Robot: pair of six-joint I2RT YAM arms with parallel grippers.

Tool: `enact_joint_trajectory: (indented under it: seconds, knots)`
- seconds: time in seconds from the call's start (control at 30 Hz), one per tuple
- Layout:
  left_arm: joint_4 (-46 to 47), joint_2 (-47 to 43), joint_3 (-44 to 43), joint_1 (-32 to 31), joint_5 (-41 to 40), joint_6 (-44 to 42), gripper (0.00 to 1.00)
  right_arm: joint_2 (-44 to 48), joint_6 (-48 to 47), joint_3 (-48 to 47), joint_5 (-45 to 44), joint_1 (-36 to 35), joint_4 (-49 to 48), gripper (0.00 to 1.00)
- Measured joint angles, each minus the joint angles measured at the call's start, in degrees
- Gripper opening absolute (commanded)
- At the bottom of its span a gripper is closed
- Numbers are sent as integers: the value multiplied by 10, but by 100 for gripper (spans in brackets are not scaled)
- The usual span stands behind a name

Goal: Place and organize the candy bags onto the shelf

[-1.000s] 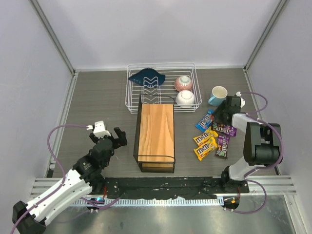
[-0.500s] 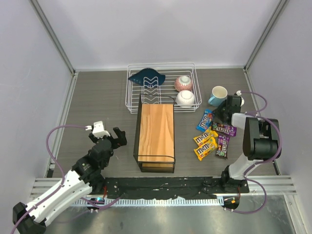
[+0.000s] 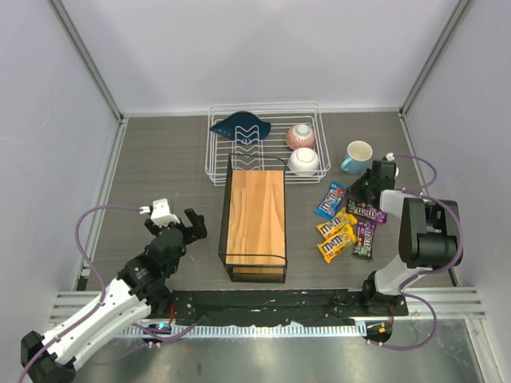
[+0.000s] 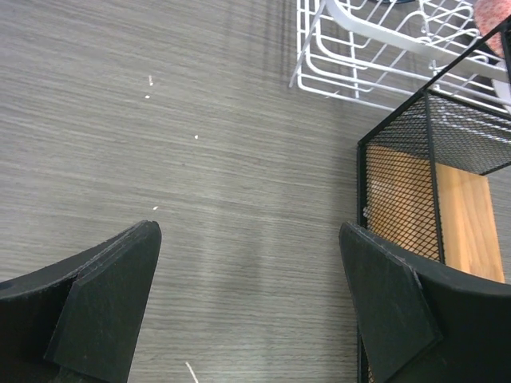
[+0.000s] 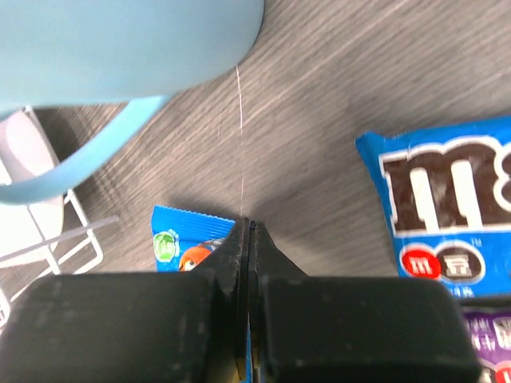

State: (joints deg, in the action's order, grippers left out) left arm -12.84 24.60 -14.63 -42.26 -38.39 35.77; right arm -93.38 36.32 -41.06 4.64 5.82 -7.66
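**Top view.** The shelf (image 3: pixel 255 209) stands at centre frame, its plank top facing up. The candy bags lie on the table (image 3: pixel 160 159) to its right, in a loose cluster: a blue bag (image 3: pixel 330 199) nearest the shelf, two yellow bags (image 3: pixel 336 235) below it, and two purple bags (image 3: pixel 366 227) further right. The right gripper (image 3: pixel 360 191) sits low at the upper edge of this cluster, between the blue bag and a mug (image 3: pixel 357 155). The left gripper (image 3: pixel 186 227) hangs over bare table left of the shelf. A wire rack (image 3: pixel 263 152) at upper centre holds two bowls (image 3: pixel 302 148).

**Right wrist view.** The fingers (image 5: pixel 215 263) are pressed together with no gap between them. The blue bag's corner (image 5: pixel 180 239) meets them from the left and runs under the tips. Whether it is pinched cannot be told. A second blue bag (image 5: pixel 447 207) lies at the right edge of the frame, and the mug (image 5: pixel 120 48) fills the upper left.

**Left wrist view.** The fingers (image 4: pixel 104 295) are spread wide, with nothing between them. The shelf's mesh end (image 4: pixel 399 199) is at right and the wire rack (image 4: pixel 375 48) at upper right.
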Motion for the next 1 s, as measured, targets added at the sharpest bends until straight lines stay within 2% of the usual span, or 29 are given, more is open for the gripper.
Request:
enact_joint_trajectory:
  seconds: [0.17,0.3,0.47,0.87,0.93,0.97,1.0]
  knots:
    - [-54,3,-23,0,-24,20,100,67,1,21,8,0,35,1]
    - [-104,11,-88,0,-49,39,100,155,1,24,13,0,60,1]
    - [-123,10,-148,0,-60,49,100,249,0,12,19,0,113,1]
    - [-153,-23,-156,0,-54,59,100,388,-3,-101,40,0,236,1]
    - [-153,-31,-153,0,-52,59,100,398,-5,-125,43,0,247,7]
    - [-153,-33,-152,0,-51,59,100,402,-6,-134,42,0,252,14]
    - [-153,-35,-150,0,-51,59,100,405,-7,-140,42,0,256,26]
